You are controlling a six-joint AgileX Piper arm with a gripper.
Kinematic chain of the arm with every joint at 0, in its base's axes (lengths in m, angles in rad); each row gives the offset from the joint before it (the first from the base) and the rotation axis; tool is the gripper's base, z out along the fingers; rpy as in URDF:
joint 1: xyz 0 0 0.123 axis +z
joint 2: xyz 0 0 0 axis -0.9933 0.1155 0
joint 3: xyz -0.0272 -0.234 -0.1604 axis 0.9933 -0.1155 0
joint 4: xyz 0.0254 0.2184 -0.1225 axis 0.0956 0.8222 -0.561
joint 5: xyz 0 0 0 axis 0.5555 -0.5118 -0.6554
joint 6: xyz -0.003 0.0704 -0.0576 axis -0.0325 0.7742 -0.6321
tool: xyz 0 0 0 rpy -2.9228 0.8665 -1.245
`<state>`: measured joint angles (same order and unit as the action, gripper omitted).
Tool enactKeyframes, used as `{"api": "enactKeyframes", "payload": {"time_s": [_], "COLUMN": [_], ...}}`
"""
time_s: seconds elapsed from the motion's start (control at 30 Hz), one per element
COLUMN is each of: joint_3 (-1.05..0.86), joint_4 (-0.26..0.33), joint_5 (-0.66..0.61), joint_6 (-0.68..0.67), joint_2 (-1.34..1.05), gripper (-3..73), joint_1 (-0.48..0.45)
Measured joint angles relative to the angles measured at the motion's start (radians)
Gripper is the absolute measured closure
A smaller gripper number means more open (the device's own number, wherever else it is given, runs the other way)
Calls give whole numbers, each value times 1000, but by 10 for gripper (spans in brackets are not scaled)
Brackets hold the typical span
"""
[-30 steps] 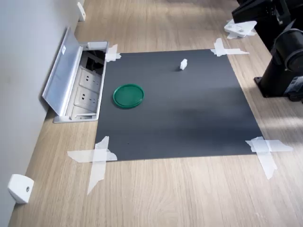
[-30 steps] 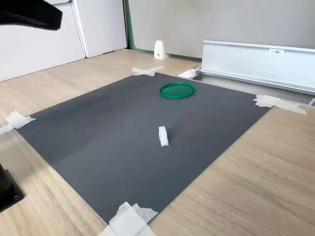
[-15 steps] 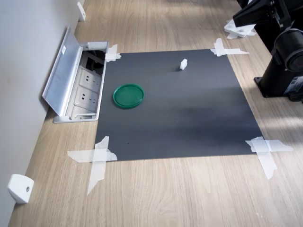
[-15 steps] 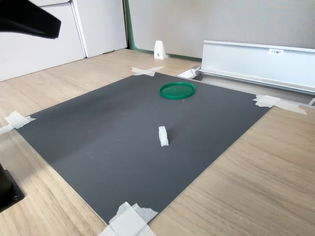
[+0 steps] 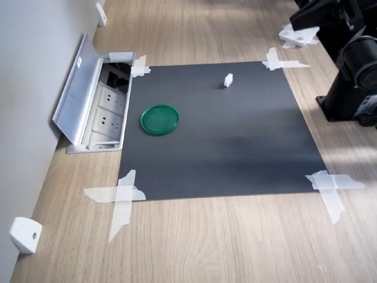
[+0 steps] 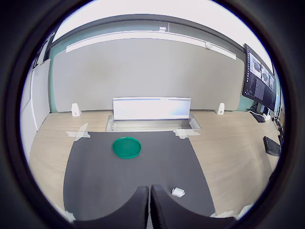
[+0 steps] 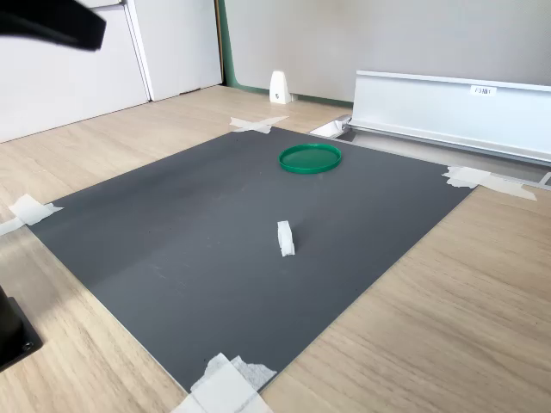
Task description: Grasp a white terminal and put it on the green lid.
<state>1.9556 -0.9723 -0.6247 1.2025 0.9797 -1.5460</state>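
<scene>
The white terminal [image 5: 227,80] [image 7: 285,238] [image 6: 177,192] stands on the dark mat [image 5: 235,141], apart from the green lid [image 5: 159,119] [image 7: 310,157] [image 6: 126,147]. The lid lies flat near the mat's edge by the socket box, with nothing on it. My gripper [image 5: 305,19] [image 7: 53,26] hovers high over the mat, clear of both things. In the wrist view its fingers [image 6: 138,207] are pressed together with nothing between them, and the gripper [image 6: 149,189] points over the mat with the terminal just beside its tips.
An open socket box with a raised metal flap [image 5: 88,100] [image 7: 448,107] borders the mat beside the lid. Tape [image 5: 121,197] holds the mat's corners. A white bracket [image 5: 25,234] and a flat white plastic piece [image 5: 297,36] lie off the mat. The arm's black base [image 5: 353,82] stands at the first exterior view's right.
My gripper has shifted slightly at the frames' edges, ending a little higher in the second exterior view. The terminal and the lid have not moved.
</scene>
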Motion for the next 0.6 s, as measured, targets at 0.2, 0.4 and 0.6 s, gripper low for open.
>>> {"api": "enactKeyframes", "payload": {"time_s": [0.2,0.4,0.6], "joint_3": [144,307,411], "joint_4": [-30,-82,-75], "joint_5": [-28,-115,-204], "joint_6": [-96,-212,-411], "joint_2": [207,439,656], "gripper": [703,703,703], "joint_1": [0,0,-2]}}
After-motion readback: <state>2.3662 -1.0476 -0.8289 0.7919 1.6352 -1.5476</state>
